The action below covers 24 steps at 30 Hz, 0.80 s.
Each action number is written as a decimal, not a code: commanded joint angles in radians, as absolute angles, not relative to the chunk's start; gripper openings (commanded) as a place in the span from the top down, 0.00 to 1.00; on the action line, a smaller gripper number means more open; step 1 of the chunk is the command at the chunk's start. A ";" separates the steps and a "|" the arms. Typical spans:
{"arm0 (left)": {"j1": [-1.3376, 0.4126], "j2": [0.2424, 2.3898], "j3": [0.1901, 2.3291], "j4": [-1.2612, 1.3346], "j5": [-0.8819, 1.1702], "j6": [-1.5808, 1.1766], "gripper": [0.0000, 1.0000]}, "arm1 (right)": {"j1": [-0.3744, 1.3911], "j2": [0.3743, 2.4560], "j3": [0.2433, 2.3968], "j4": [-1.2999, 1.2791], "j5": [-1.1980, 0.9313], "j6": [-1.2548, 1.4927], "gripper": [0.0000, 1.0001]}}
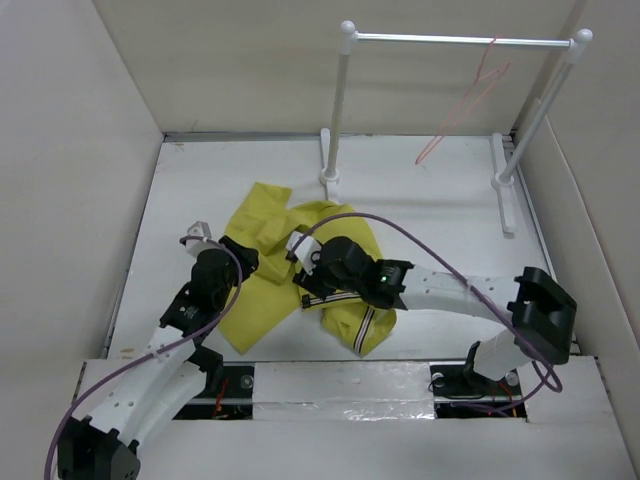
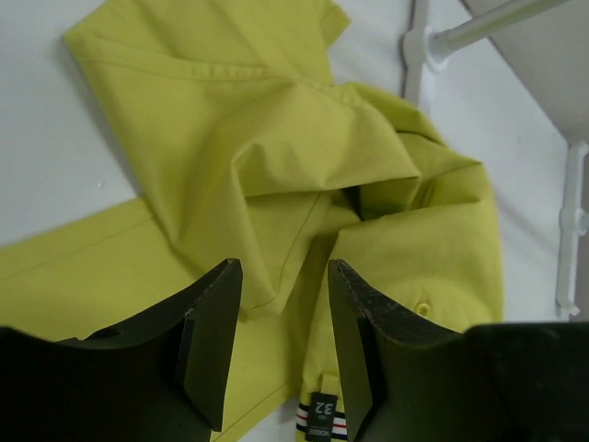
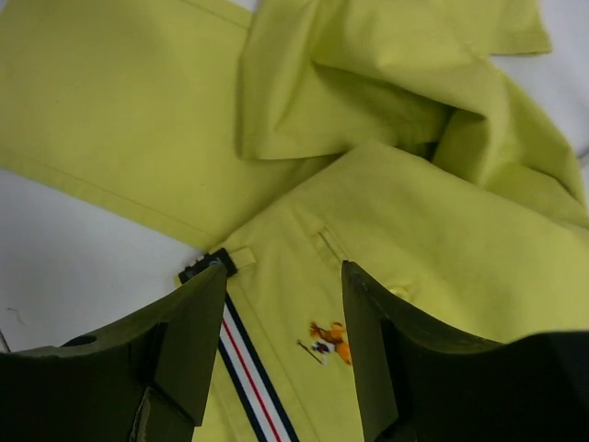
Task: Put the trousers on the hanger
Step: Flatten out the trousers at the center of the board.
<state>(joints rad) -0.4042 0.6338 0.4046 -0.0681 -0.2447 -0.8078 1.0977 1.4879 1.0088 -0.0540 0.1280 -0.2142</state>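
The top view looks down at the trousers [image 1: 262,290] from high on their near side. Both wrist views sit close above them, sharing their crumpled middle fold.

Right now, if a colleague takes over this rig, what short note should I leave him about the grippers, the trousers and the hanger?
Left gripper: jaws open, empty, over the crumpled trousers.
Right gripper: jaws open, empty, over the striped trim beside the logo.
Trousers lie bunched on the table; the hanger hangs bare on the rail at the back.
Done: nothing yet, no grasp.
Left: grip the trousers, carry them to the hanger, drape them over it.
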 commanded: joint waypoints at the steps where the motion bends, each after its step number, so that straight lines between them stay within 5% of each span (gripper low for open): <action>1: -0.403 0.669 0.370 -0.072 -0.236 -0.844 0.60 | 1.141 1.563 1.062 -0.041 0.132 -0.233 0.41; 18: -0.403 0.880 0.267 0.092 -0.115 -0.851 0.53 | 1.218 1.833 1.051 -0.011 0.362 -0.117 0.33; 24: -0.403 0.884 0.241 0.118 -0.084 -0.845 0.55 | 1.227 1.812 1.028 0.023 0.442 -0.086 0.75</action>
<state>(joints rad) -0.4042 0.8837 0.2398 0.0803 -0.1112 -0.8497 1.2240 1.8271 1.0313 -0.0189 0.3672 -0.1242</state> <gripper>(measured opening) 0.453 0.300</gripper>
